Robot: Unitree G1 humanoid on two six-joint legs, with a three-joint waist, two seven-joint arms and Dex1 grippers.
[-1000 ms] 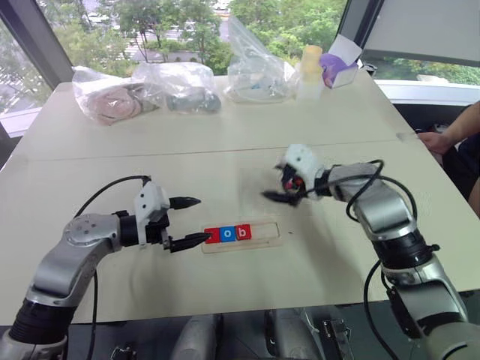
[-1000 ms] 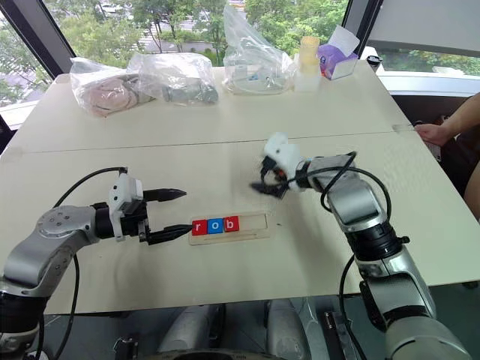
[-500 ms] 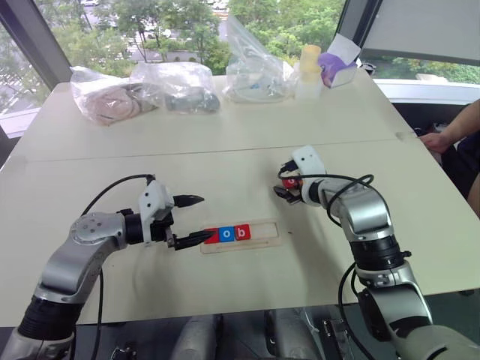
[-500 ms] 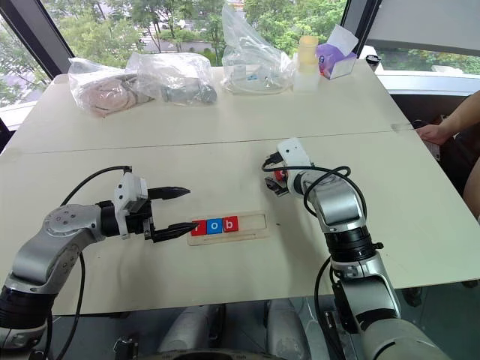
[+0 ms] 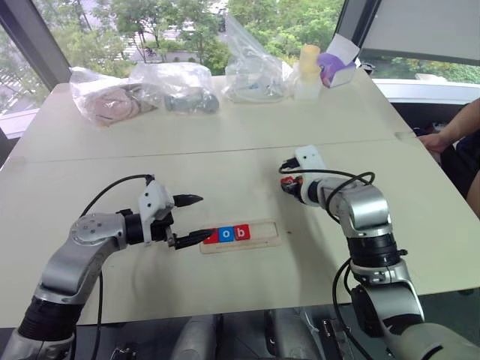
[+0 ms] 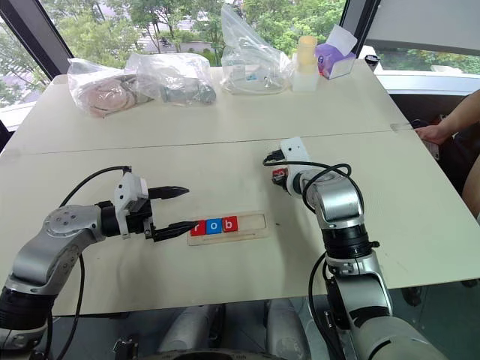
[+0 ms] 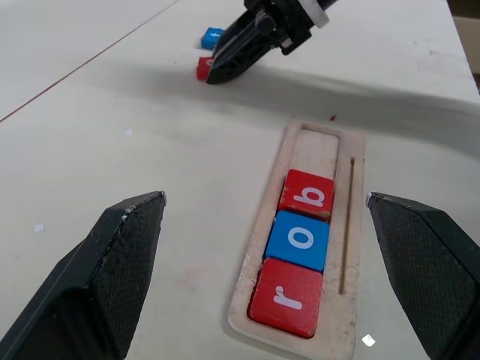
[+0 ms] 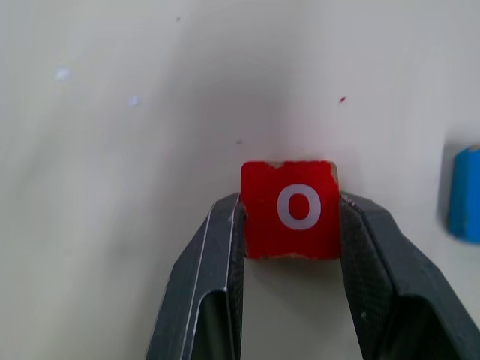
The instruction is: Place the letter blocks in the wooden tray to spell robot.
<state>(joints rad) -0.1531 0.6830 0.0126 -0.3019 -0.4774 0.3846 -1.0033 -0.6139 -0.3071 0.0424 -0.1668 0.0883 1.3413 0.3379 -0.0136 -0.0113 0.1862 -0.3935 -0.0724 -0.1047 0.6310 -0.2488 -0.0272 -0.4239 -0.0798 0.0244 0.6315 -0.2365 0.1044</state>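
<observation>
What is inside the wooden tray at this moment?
The wooden tray holds three letter blocks in a row: red r, blue o and red b. The rest of the slot past the b is bare wood. Nothing covers it.

The left arm reached in from about seven o'clock, bent at the elbow, its forearm lying nearly level. The left gripper [image 5: 189, 220] pointed toward three o'clock with its two black fingers [image 7: 112, 262] spread wide and nothing between them. The right arm rose from five o'clock, wrist bent steeply down. The right gripper [image 8: 291, 225] was clamped on the red o block [image 8: 290, 208].
</observation>
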